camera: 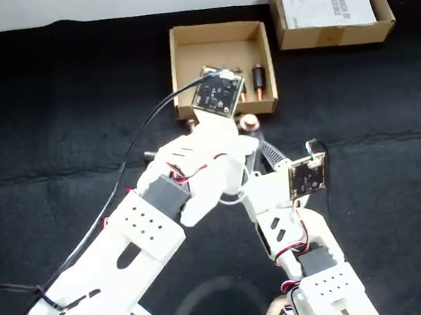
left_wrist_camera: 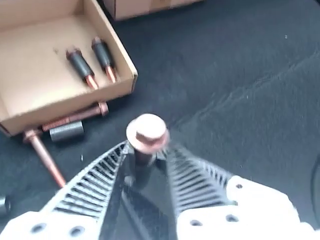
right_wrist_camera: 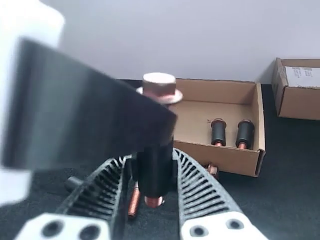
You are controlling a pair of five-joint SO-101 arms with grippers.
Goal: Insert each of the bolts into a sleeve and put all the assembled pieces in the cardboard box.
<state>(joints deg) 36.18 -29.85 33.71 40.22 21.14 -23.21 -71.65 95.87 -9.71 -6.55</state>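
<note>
The left pincer (left_wrist_camera: 147, 151) is letting go of a bolt (left_wrist_camera: 147, 131), its shaft hidden. The right pincer (right_wrist_camera: 152, 157) pinches the sleeve (right_wrist_camera: 154, 176) around it. The cardboard box (camera: 206, 55), top middle, holds two finished pieces (camera: 259, 78).

Copper-toned metal up front: the bolt (left_wrist_camera: 147, 132) has a smooth, faintly shiny flanged head. Its sleeve (right_wrist_camera: 154, 172) is smooth and black, plastic or rubber, hard to tell which. The left gripper (left_wrist_camera: 146, 150) and right gripper (right_wrist_camera: 152, 159) both carry black ribbed plastic fingers (right_wrist_camera: 200, 190) on smooth white plastic bodies. Underneath, the surface (camera: 53, 107) is black cloth, matt and slightly fuzzy. The cardboard box (camera: 182, 69) is plain brown card, matt. The loose bolts (left_wrist_camera: 75, 116) beside it show rough, threaded, copper-coloured shanks. At the surface's far right corner, a second box (camera: 333, 35) of the same card holds a white paper sheet (camera: 326, 4).
</note>
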